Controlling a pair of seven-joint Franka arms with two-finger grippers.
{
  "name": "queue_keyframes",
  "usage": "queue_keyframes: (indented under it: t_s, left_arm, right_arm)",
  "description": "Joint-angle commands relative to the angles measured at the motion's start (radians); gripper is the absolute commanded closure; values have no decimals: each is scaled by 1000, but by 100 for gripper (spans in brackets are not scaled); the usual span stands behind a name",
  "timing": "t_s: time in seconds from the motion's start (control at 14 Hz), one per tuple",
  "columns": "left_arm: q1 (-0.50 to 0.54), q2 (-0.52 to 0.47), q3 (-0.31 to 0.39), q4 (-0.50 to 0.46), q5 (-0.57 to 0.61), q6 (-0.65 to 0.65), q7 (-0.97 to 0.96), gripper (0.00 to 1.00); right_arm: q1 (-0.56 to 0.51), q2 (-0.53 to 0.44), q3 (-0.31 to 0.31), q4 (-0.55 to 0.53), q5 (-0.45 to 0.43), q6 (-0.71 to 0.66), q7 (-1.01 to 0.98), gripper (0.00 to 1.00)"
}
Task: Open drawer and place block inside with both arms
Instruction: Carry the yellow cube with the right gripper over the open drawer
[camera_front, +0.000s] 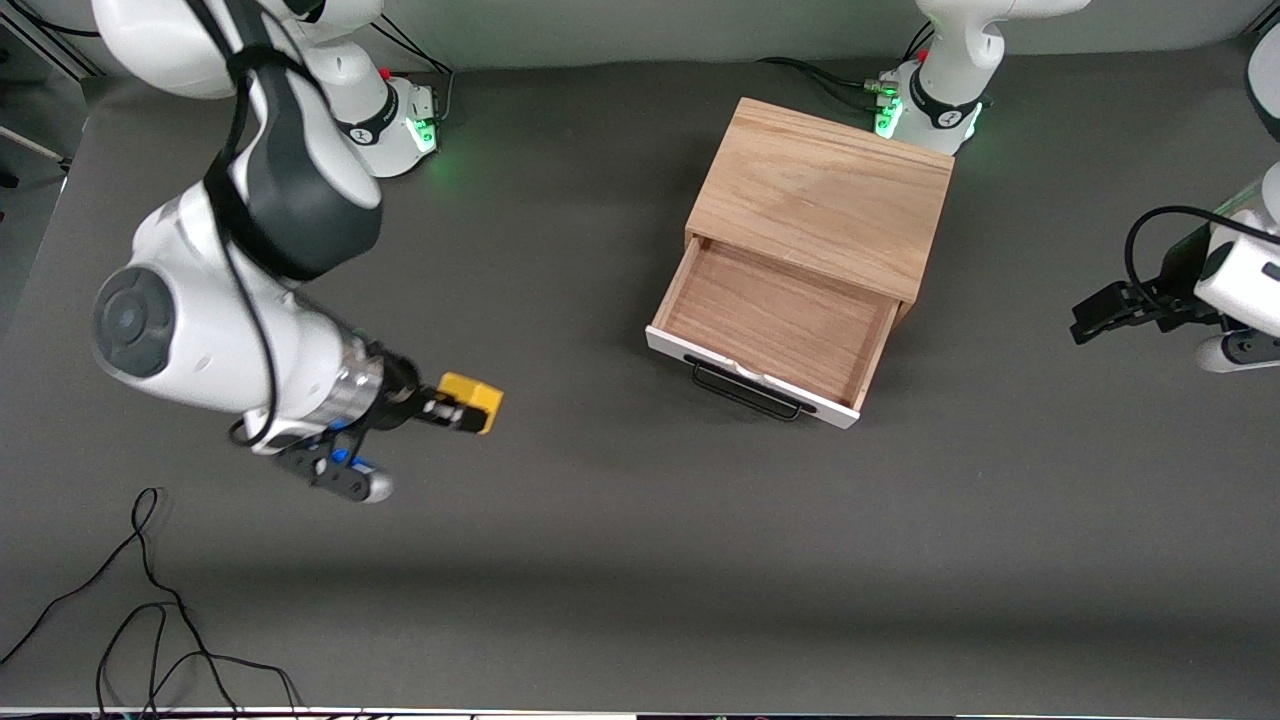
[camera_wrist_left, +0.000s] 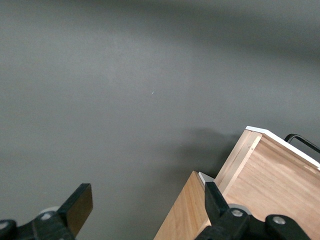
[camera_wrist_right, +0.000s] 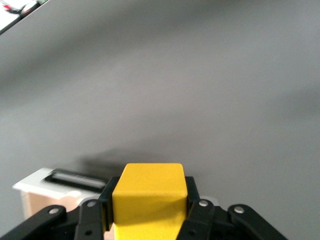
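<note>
Holding the block (camera_front: 472, 402) in my right gripper (camera_front: 462, 409), fingers clamped on its two sides, up over bare grey tabletop (camera_front: 600, 560) toward my right arm's end. Smooth yellow cube, rounded edges; its underside is hidden. My left gripper (camera_front: 1100, 312) waits spread wide past the box (camera_front: 820, 195), arm mostly cut off by the frame edge. Drawer (camera_front: 775, 320) pulled out: shallow grained wood tray, white front, thin black wire handle (camera_front: 745, 395), partly tucked under the panel.
</note>
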Motion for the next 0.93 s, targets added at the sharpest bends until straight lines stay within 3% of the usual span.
queue_keyframes:
  t_s: [0.0, 0.43, 0.71, 0.86]
  left_arm:
    - [3, -28, -5, -17, -3, -1, 36, 0]
    - [47, -18, -33, 35, -5, -121, 142, 0]
    - [49, -14, -33, 42, -11, -147, 137, 0]
    - [44, -18, -33, 33, -6, -132, 142, 0]
  right_arm:
    - [57, 21, 53, 42, -21, 56, 152, 60]
    - [286, 106, 55, 45, -123, 293, 251, 60]
    - [357, 152, 53, 44, -126, 325, 262, 60]
    - [397, 175, 50, 36, -173, 325, 266, 60]
